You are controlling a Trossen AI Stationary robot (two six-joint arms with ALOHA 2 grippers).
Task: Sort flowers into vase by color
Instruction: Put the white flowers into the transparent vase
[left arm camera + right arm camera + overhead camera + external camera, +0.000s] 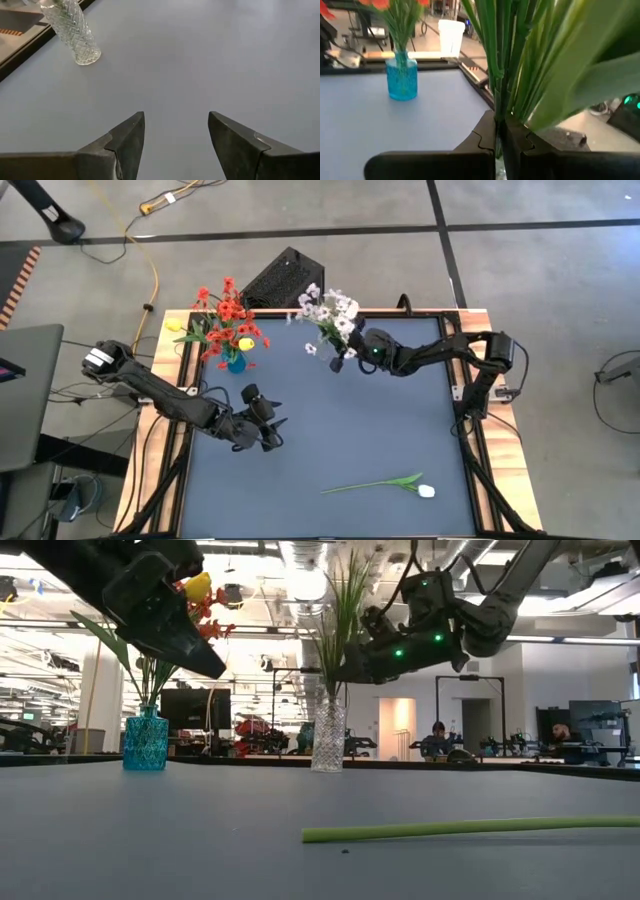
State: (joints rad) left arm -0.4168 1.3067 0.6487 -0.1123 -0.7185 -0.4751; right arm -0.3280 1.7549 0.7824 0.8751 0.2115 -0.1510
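Right gripper (349, 356): up above the clear vase (327, 735) at the back of the mat, fingers pinched on a green stem (496, 75) among the white flowers (330, 308), stem squeezed right between the tips.
Left gripper (270, 422): hanging over bare mat (380, 430), fingers half open, nothing between them.
White tulip (426, 491): lying flat near the front edge, well apart from both grippers.
Blue vase (235, 362): back left, stuffed with red blossoms (228, 310) plus a yellow bud (246, 344).

Green stem (470, 828) lies before two vases (327, 735).
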